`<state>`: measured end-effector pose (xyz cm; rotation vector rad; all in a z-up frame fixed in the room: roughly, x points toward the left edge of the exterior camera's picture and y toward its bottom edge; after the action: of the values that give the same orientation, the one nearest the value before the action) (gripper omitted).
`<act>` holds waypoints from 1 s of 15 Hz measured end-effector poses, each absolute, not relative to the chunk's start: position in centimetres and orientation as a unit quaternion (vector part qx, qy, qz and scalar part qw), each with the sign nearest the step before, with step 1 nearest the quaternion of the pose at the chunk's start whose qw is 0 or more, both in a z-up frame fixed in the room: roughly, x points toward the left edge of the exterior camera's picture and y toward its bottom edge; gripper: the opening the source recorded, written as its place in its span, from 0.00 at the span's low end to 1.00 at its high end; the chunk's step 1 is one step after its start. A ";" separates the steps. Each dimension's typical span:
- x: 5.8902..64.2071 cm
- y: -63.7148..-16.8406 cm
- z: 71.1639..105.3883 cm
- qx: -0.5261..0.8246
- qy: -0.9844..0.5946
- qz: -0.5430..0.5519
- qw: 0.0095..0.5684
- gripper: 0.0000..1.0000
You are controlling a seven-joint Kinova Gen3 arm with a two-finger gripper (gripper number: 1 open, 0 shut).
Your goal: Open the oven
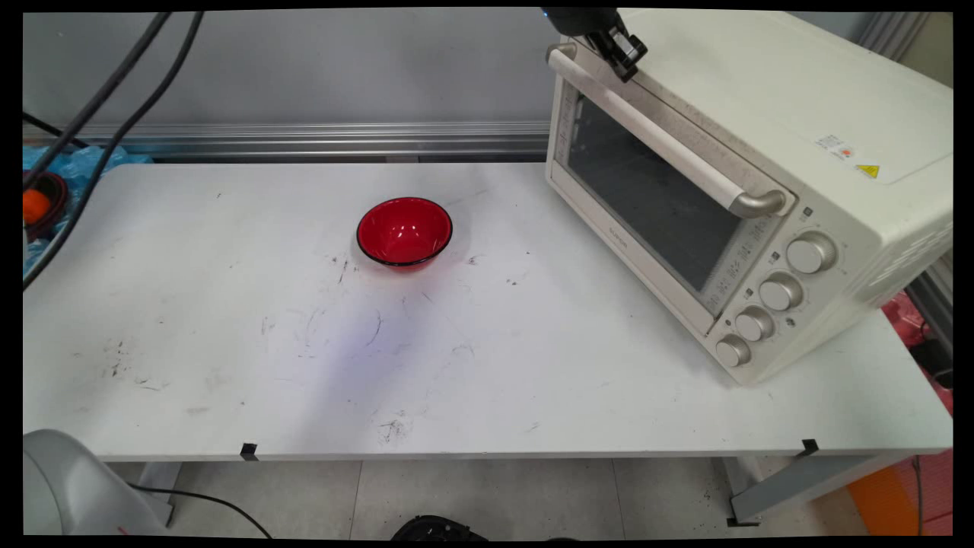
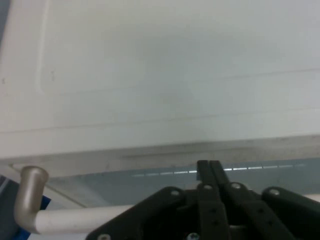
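gripper point(image 1: 624, 57): fingers pressed together, holding nothing | above oven point(image 1: 761, 190) handle point(image 1: 654, 137), door closed | red bowl point(image 1: 404, 231) empty, mid-table point(image 1: 228, 342)

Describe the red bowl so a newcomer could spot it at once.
Start at the cream toaster oven on the right of the white table. Look left of its glass door, toward the middle of the tabletop: the red bowl stands alone there. It is glossy red with a dark rim, and empty.
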<state>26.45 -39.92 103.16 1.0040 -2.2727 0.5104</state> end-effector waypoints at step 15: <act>25.8 -42.0 100.5 0.398 -0.856 0.176 0.281 0.00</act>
<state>25.85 -41.97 100.52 1.0659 -2.2928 0.4713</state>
